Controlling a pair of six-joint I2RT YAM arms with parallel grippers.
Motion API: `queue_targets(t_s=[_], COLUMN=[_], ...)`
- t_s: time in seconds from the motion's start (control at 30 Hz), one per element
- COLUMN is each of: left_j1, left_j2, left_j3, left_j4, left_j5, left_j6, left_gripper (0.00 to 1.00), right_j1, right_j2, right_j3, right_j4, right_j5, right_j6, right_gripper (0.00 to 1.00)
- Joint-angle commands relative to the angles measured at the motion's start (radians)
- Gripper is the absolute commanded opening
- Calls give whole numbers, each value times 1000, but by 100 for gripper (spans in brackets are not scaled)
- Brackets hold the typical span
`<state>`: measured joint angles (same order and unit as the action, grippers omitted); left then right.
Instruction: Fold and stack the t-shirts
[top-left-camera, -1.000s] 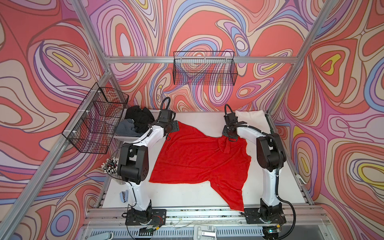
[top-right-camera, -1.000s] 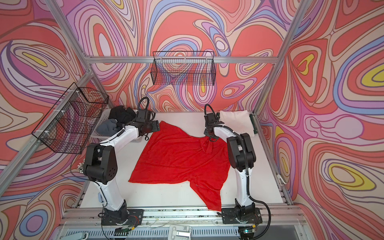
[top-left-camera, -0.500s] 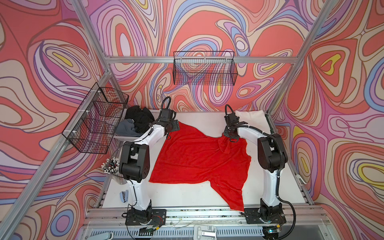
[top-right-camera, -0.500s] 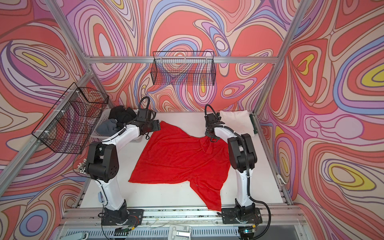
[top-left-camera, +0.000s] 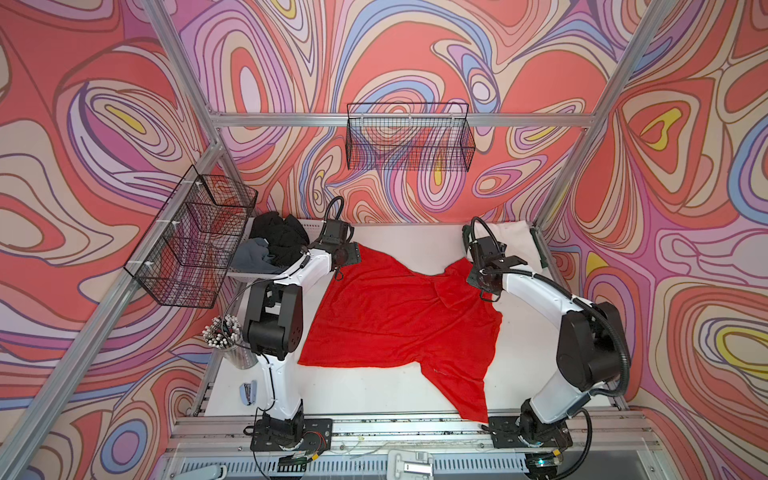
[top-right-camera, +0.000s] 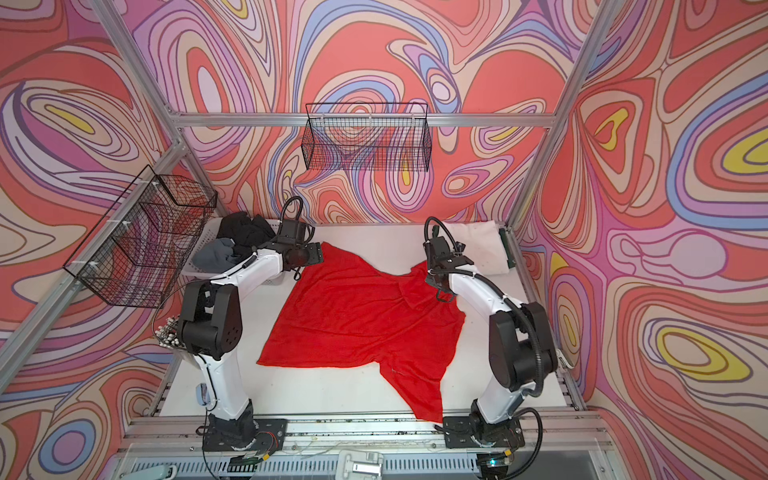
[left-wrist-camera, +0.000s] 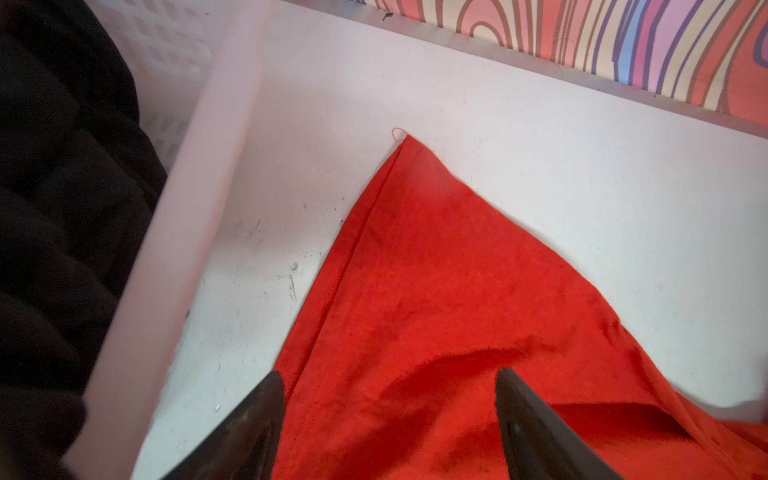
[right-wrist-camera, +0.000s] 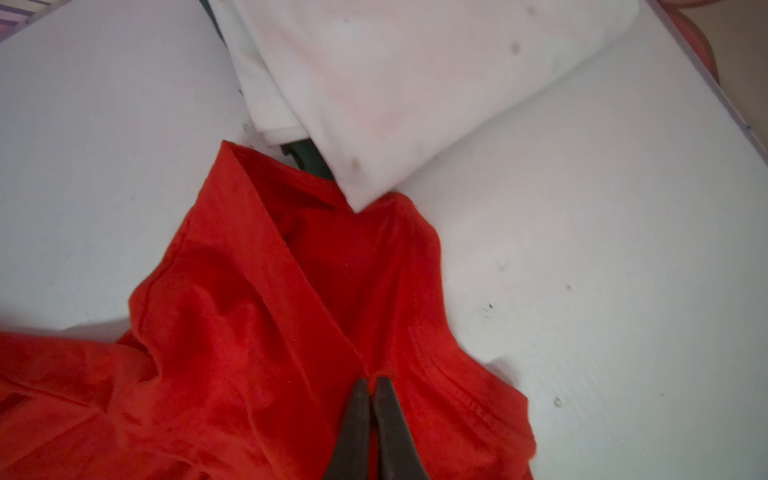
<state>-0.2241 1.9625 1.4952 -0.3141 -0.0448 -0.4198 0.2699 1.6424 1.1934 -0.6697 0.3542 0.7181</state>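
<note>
Swirling red, pink and purple walls (top-left-camera: 124, 124) close in a white desk (top-left-camera: 365, 399), with two black wire baskets (top-left-camera: 409, 137) hung above it. Over the middle of the desk lies the red t-shirt (top-left-camera: 399, 320), mostly flat, with one piece of it running down to the near edge beside the right arm's base. Its pointed far corner lies flat near the desk's far left corner, just beside the white perforated basket (left-wrist-camera: 174, 166). That basket holds a black t-shirt (top-left-camera: 278, 237) and a grey t-shirt (top-left-camera: 253, 257).

The left gripper (left-wrist-camera: 390, 374) is over that corner with its jaws wide apart, one finger at the hem, its partner above the cloth, nothing held. The right gripper (right-wrist-camera: 372, 380) is closed tight, pinching a raised fold of the red t-shirt where it bunches toward the far right corner. A folded white t-shirt (right-wrist-camera: 415, 83) lies in that corner, its tip touching the red cloth, and a dark green t-shirt (right-wrist-camera: 309, 160) shows only as a sliver beneath it
</note>
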Motion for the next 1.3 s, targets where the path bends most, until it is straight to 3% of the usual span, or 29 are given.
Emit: queue_targets(t_s=[0.0,0.73,0.97,1.27], left_j1=[-8,-10,-14,-13], left_j2=[28,335,465,525], left_j3=[28,362,537,670], left_j4=[-2,-95,-215,-274], left_j5=[1,146,78,-27], left_j6=[-10,-169,-164,-92], left_gripper=[80,79,79,80], right_j1=[5,11,12,11], right_j2=[-66,-95,-52,-8], right_j3=[-71,-405,-423,-419], right_j4=[-61,123,174,172], right_j5=[3,-208,-240,-240], right_j6=[77,130,118,96], right_gripper=[0,0,0,0])
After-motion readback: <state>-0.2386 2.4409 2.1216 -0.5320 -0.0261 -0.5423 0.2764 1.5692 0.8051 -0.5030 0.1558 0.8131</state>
